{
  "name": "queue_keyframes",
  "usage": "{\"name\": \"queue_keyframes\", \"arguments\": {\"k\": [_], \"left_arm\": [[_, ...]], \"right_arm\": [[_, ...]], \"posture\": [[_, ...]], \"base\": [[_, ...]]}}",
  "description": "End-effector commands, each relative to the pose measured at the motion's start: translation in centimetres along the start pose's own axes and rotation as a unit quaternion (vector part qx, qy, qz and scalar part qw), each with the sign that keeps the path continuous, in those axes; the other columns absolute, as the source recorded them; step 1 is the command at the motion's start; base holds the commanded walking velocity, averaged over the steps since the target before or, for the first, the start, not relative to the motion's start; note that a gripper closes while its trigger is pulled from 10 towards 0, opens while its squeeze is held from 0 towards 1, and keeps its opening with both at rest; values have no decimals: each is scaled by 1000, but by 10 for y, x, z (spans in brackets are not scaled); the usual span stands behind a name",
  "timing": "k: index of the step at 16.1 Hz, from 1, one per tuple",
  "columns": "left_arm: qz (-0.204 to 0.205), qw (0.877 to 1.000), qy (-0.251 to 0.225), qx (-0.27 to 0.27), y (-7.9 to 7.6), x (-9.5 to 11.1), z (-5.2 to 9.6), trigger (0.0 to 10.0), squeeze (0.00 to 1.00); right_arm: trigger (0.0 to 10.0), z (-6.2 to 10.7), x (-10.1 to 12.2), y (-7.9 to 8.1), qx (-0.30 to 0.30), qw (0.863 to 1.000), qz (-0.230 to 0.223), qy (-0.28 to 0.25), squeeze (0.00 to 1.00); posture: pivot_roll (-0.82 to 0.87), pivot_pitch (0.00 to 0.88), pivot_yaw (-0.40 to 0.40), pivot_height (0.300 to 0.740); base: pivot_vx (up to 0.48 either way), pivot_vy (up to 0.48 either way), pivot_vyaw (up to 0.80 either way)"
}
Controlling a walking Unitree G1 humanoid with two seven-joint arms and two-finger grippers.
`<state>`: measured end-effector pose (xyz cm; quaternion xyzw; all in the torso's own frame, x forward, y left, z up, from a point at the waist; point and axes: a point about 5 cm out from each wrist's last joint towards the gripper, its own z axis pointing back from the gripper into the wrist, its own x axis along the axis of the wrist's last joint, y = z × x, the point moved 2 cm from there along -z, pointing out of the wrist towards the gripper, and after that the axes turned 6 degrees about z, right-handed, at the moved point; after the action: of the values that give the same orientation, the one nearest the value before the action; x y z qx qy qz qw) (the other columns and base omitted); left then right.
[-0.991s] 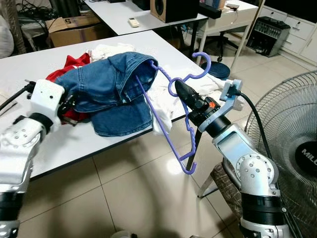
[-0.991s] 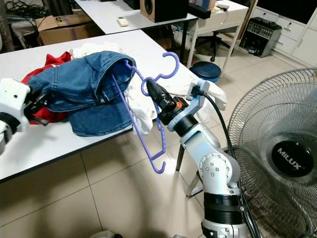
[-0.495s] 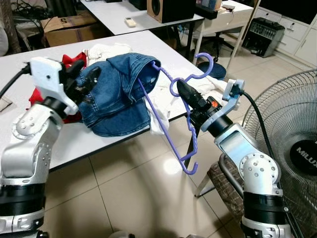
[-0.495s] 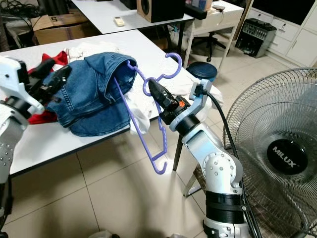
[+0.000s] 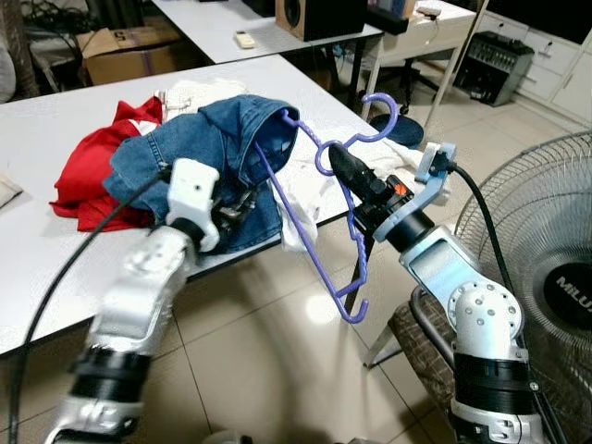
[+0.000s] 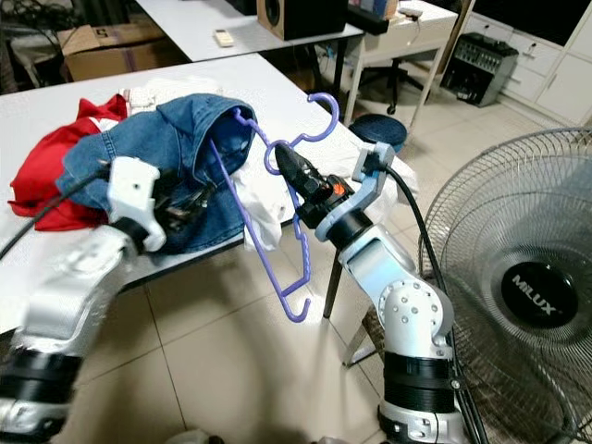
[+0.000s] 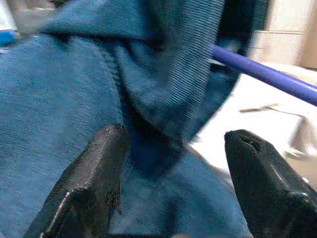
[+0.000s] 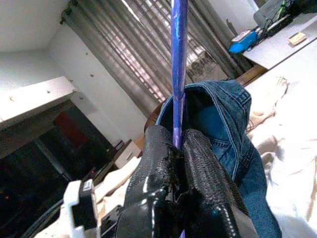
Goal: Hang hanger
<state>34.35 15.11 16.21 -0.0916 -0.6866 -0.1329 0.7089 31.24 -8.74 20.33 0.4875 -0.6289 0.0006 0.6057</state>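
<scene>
A purple plastic hanger (image 5: 305,239) hangs tilted beyond the table's front right corner, its hook (image 5: 379,116) pointing up. One shoulder is pushed inside a blue denim garment (image 5: 208,148) lying on the white table (image 5: 55,250). My right gripper (image 5: 339,164) is shut on the hanger's neck just under the hook; in the right wrist view its fingertips (image 8: 198,148) pinch the purple bar (image 8: 178,49). My left gripper (image 5: 239,205) stands open at the denim's front edge, close to the hanger's long bar. In the left wrist view, denim folds (image 7: 59,89) lie between its fingers (image 7: 94,173).
A red garment (image 5: 88,171) lies left of the denim and white cloth (image 5: 310,180) drapes over the table corner. A large standing fan (image 5: 546,268) is close on the right. Behind are a second table (image 5: 231,23), a cardboard box (image 5: 139,51) and cabinets. Tiled floor lies below.
My left arm has swung from the far left of the denim round to the table's front edge, its gripper now at the denim's near hem. The right gripper and hanger have barely moved.
</scene>
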Motion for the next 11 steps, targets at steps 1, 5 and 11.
{"name": "queue_keyframes", "arguments": {"k": [1,5,11], "left_arm": [[-13,999,-14,29,6,7,-4,10000,1000],[-14,996,-35,80,12,6,-14,10000,1000],[-63,981,-11,182,27,-3,-16,0,0]], "right_arm": [[10000,-3,7,7,14,1000,4,-8,0],[10000,-3,6,9,17,1000,2,-10,0],[10000,-3,8,9,13,1000,-4,-21,0]], "posture": [[-102,9,-5,740],[-105,10,-1,740],[-108,9,9,740]], "base": [[0,0,0],[0,0,0],[0,0,0]]}}
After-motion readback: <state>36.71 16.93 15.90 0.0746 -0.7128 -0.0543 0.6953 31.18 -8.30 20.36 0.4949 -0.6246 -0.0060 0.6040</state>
